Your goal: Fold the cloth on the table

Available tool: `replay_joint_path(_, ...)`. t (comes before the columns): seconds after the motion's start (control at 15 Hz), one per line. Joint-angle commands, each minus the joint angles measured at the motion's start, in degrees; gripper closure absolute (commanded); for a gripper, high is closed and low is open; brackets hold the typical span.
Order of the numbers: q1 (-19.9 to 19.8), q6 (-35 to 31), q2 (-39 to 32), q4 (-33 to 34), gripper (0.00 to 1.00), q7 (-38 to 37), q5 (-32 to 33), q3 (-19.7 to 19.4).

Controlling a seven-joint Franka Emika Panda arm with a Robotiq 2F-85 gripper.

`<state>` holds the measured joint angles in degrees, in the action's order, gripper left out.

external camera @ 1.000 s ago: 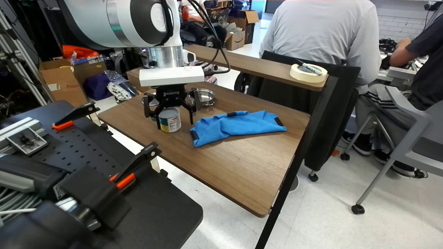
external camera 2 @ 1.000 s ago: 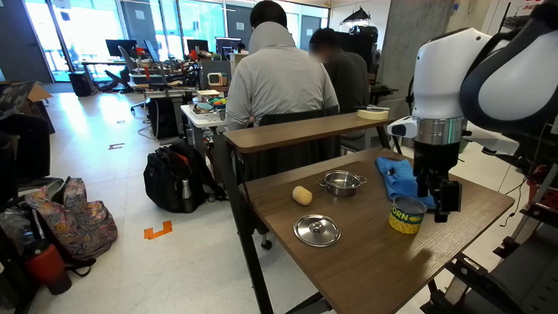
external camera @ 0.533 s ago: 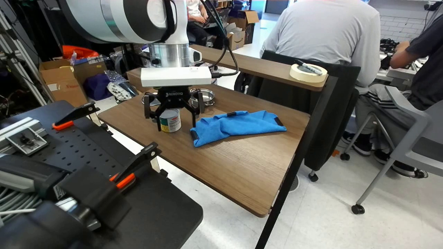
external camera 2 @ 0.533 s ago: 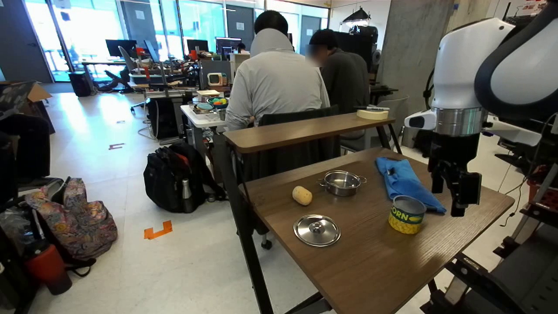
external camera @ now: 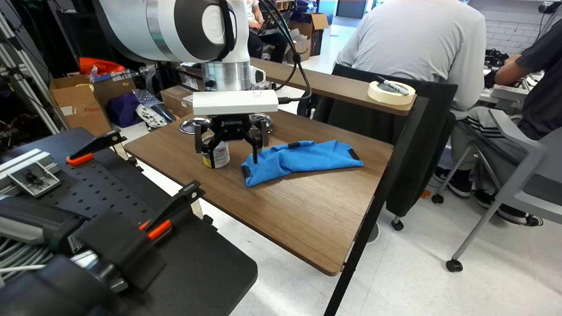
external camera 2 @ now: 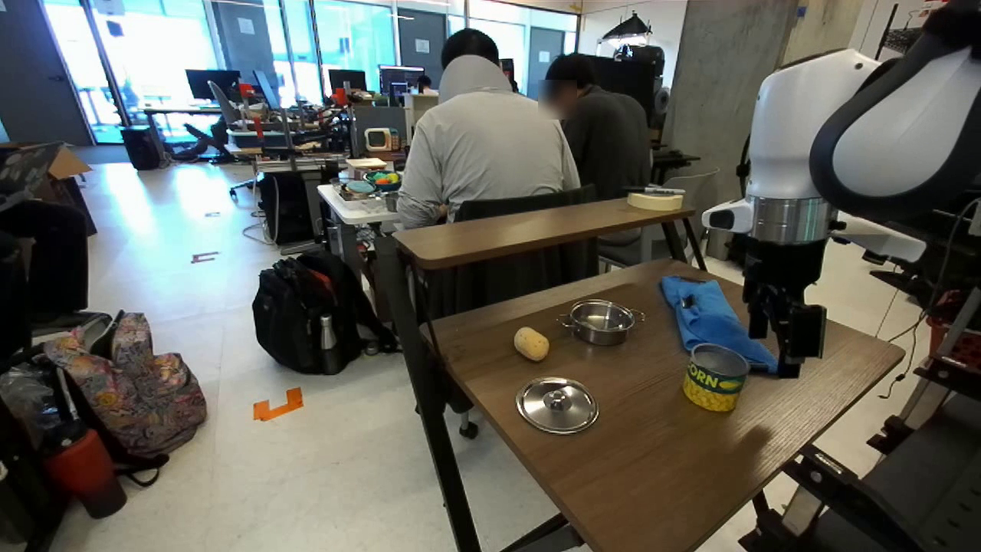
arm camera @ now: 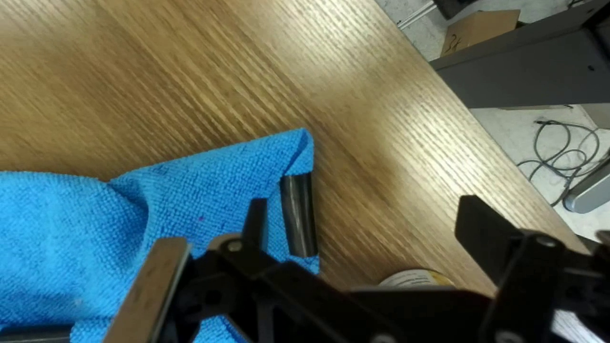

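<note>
Things were spread across the wood-grain table (external camera 2: 651, 483)!
Rumpled lay the blue cloth (external camera: 303, 159), the corn can (external camera 2: 715, 383) upright just beside it; the steel pot (external camera 2: 602, 332) sat near a pale oblong lump (external camera 2: 531, 344), and there, flat, was the lid (external camera 2: 557, 410)!

We saw the cloth (external camera: 298, 159) in bright blue, its strips (arm camera: 299, 214) black, and the surface (external camera: 307, 206) in brown wood grain. We found the hand (external camera: 234, 161) black, the arm (external camera: 193, 30) white and dark grey. On the can (external camera 2: 714, 392) we saw yellow letters (external camera 2: 705, 380) over green, with yellow below. To us the pot (external camera 2: 602, 335) and lid (external camera 2: 557, 406) looked silver, the tape (external camera 2: 655, 202) cream, the clamps (external camera: 171, 207) black and orange.
</note>
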<state>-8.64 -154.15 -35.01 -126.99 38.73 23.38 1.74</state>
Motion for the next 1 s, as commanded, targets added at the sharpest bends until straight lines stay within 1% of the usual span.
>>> replay_joint_path(0.0, 1.1, 1.4, -3.0, 4.0, 0.0, 0.0, -0.5, -1.0)
replay_joint_path(0.4, 2.1, 3.5, -5.8, 7.3, 0.0, -0.5, 0.1, -1.4)
replay_joint_path(0.73, 4.5, 4.1, -8.3, 9.7, 0.0, -2.4, 1.1, -3.1)
replay_joint_path(0.93, 6.2, 3.2, -9.8, 11.0, 0.0, -4.5, 1.9, -4.6)
